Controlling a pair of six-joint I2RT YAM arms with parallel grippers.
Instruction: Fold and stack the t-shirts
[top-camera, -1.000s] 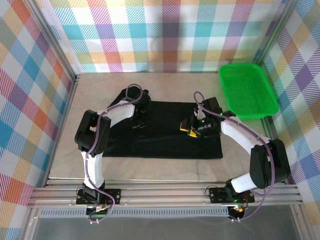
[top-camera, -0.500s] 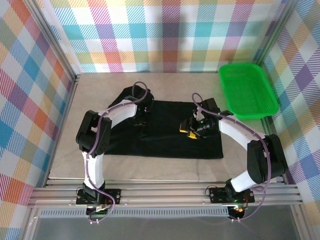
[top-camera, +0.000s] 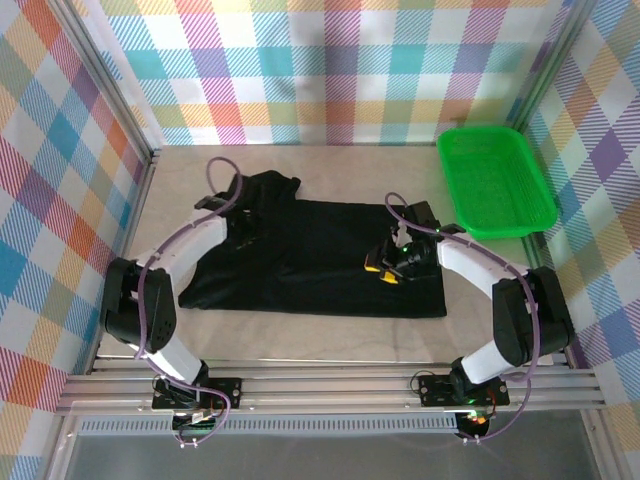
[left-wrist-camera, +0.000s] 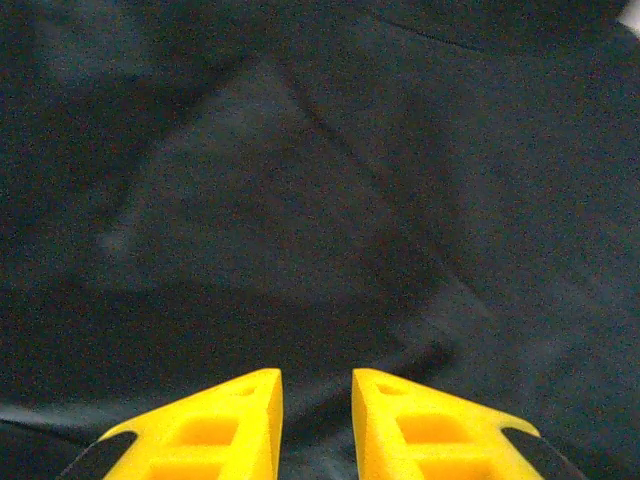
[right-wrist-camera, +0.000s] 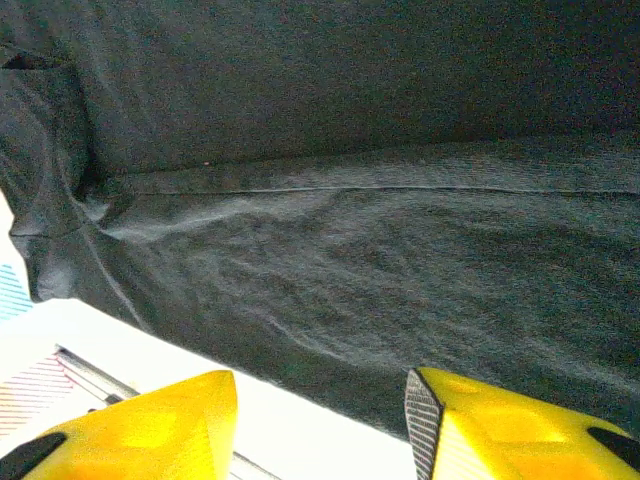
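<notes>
**Ana:** What is the left arm doing?

**Ben:** It bends far out to the side, then reaches over the black t-shirt (top-camera: 320, 265). The left gripper (left-wrist-camera: 315, 388) has its yellow fingers a little bit apart. Soft, dark, creased cloth lies just ahead of them.

**Ana:** And the right arm?

**Ben:** It curves like a bow. The right gripper (right-wrist-camera: 320, 385) has its fingers wide apart. The shirt's wrinkly edge is just ahead of them, and the smooth pale table (right-wrist-camera: 300, 440) is between them.

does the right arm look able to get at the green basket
Probably yes: the right gripper is open over the black t-shirt, holding nothing, and the green basket lies close on its right with nothing between.
</notes>
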